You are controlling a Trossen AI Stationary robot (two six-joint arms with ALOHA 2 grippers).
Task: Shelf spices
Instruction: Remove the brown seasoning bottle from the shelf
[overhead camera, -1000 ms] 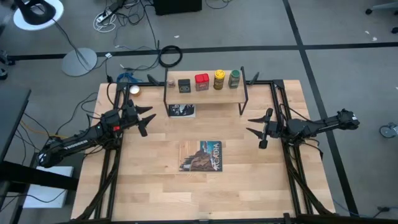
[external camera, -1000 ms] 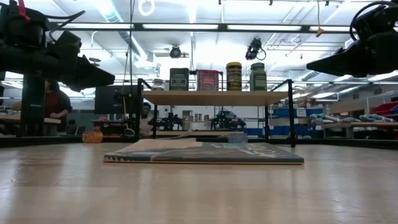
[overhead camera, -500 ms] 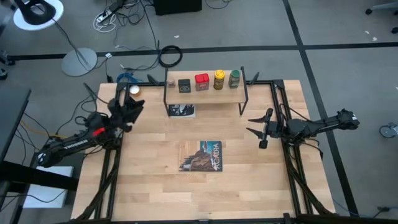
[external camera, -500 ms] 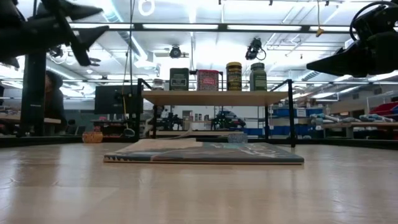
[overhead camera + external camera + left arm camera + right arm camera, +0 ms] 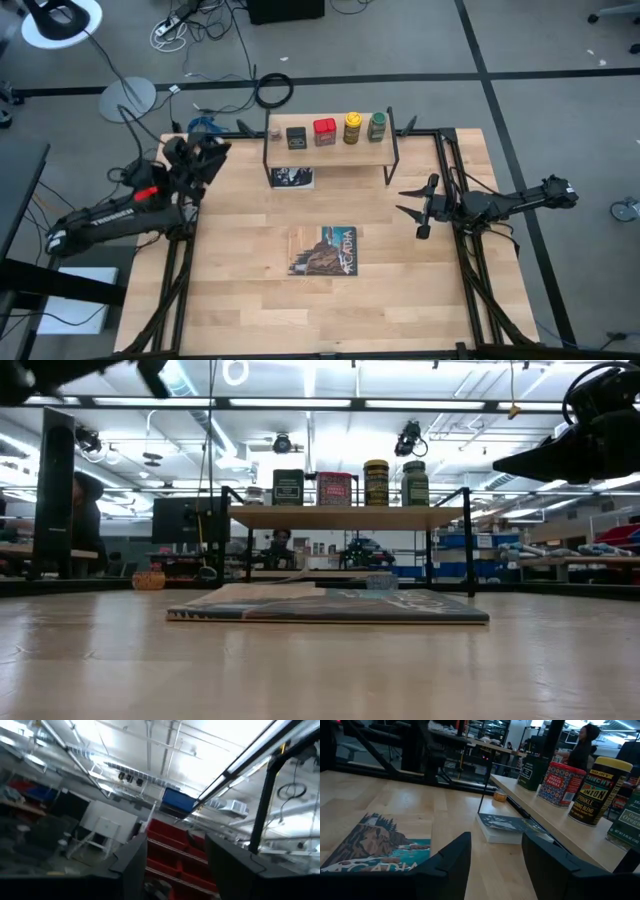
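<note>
A light wooden table seen from above, with a dark robot arm at each side. At the far edge stands the shelf, a narrow wooden board on thin black legs. On it, in a row from left to right, are a tiny clear jar, a black tin, a red tin, a yellow-capped jar and a green-capped jar. All five stand upright and apart from one another.

A small book lies flat under the shelf's left end. A larger picture-covered book lies flat at mid-table, well apart from both arms. A small round object sits near the table's far left corner.

The left gripper is raised at the table's left edge, tilted upward toward the ceiling, fingers parted and holding nothing. The right gripper hangs above the table's right side, pointing inward toward the books, fingers parted, also empty.
</note>
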